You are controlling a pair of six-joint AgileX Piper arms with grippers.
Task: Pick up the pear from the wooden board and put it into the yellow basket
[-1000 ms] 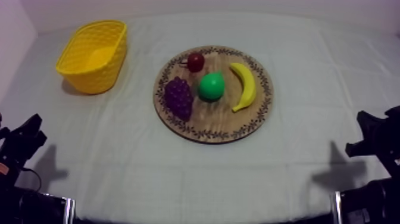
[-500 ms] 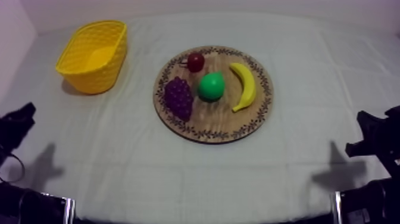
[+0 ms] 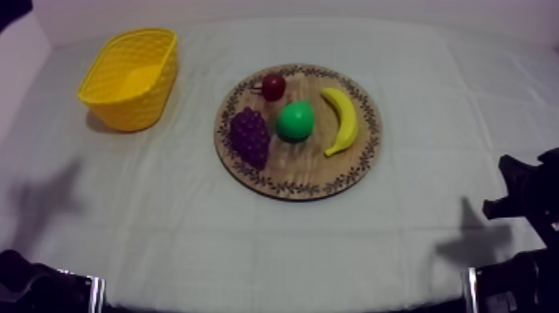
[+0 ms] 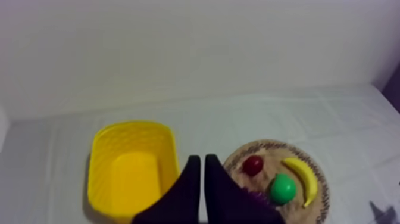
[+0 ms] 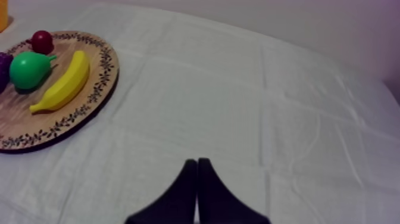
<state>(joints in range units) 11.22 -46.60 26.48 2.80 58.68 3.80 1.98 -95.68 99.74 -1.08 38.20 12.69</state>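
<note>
The green pear [image 3: 294, 121] lies in the middle of the round wooden board [image 3: 298, 179], between the grapes [image 3: 249, 136] and the banana [image 3: 342, 119]. The yellow basket [image 3: 133, 100] stands at the far left and holds nothing. My left gripper [image 4: 199, 158] is shut on nothing, high above the table, with the basket [image 4: 95, 173] to one side of its fingers and the pear [image 4: 283, 188] on the board [image 4: 268, 152] to the other. My right gripper [image 5: 197, 162] is shut on nothing and rests low at the right [image 3: 520, 187], far from the pear [image 5: 28, 68].
A small red fruit [image 3: 273, 86] sits at the board's far rim. A dark part of my left arm [image 3: 12, 8] shows at the upper left corner. Bare cloth [image 3: 191, 233] spreads between the board and the front edge.
My left gripper has risen from its low place at the left and left that spot; its shadow on the cloth has shifted. The right arm and the fruit have not moved.
</note>
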